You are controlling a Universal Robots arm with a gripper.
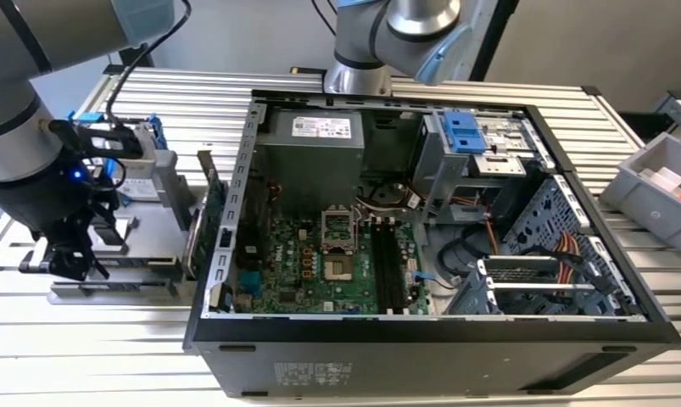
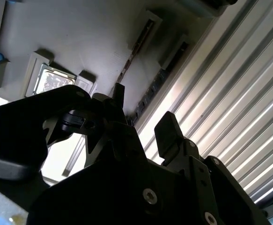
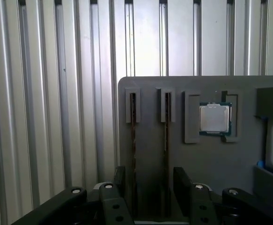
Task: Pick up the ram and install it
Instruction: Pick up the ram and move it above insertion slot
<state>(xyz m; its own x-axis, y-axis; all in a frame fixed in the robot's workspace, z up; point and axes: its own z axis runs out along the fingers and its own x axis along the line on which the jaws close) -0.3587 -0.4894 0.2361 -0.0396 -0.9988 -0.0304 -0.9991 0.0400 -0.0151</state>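
- Gripper (image 1: 75, 261), at the exterior view's left: jaws spread, holding nothing, above the grey holder (image 3: 206, 159).
- Ram (image 3: 166, 124): one of two sticks standing on edge in holder slots, below the fingers (image 3: 183, 180). We judged it light, stiff and fragile, best pinched by its flat faces.
- Hidden: its chips and label.
- Computer case (image 1: 431, 331): open, well apart.

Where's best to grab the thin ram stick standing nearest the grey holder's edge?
Probably take the ram by its exposed long edge, near mid-length, coming straight down onto the grey holder with jaws across its two flat faces. It stands on edge in a narrow slot, so the rest is sunk.
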